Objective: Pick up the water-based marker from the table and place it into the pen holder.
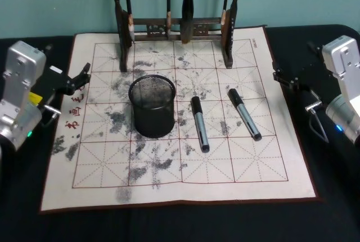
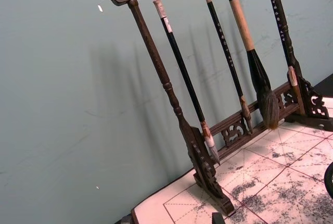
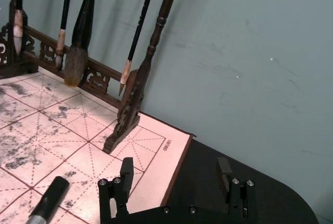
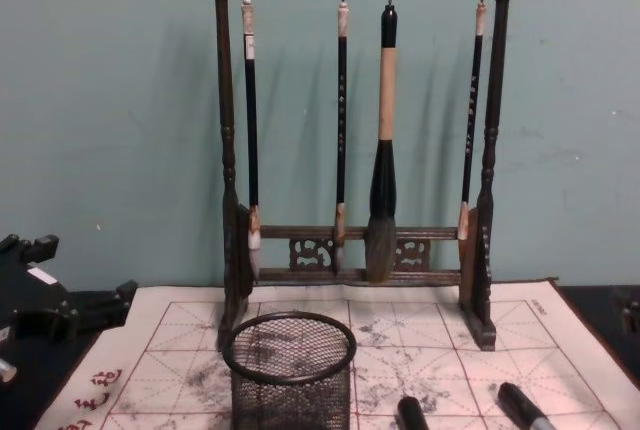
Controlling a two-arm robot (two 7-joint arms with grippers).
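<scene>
**lurker_42:** So where are the arms at right now?

**benchwatcher:** Both are parked out at the sides. The left end effector (image 1: 85, 74) sits by the left edge of the mat (image 1: 236, 163) with its fingers spread apart. The right end effector (image 1: 277, 72) is over the dark tabletop (image 1: 180, 225), just off the mat's right edge. On its wrist cam you can see its two fingers (image 3: 126, 171) standing wide apart as well.

**lurker_42:** And the marker? The cup?

**benchwatcher:** The pen holder (image 1: 152, 106), a black mesh cup, stands upright on the mat between the two end effectors, a bit nearer the left one. There are actually two markers, both lying flat on the mat on the right end effector's side of the cup. The first marker (image 1: 199, 124) is just beside the cup but not touching it. The second marker (image 1: 244, 113) lies further out toward the right end effector, apart from the first and closest to that end effector's fingers. Both have their black caps pointing at the brush rack (image 1: 171, 28). Honestly I can't tell which of the two is the water-based one.

**lurker_42:** Is the rack in the way?

**benchwatcher:** It stands along the mat's far edge, beyond both end effectors, with four brushes (image 4: 387, 150) hanging from it.
</scene>
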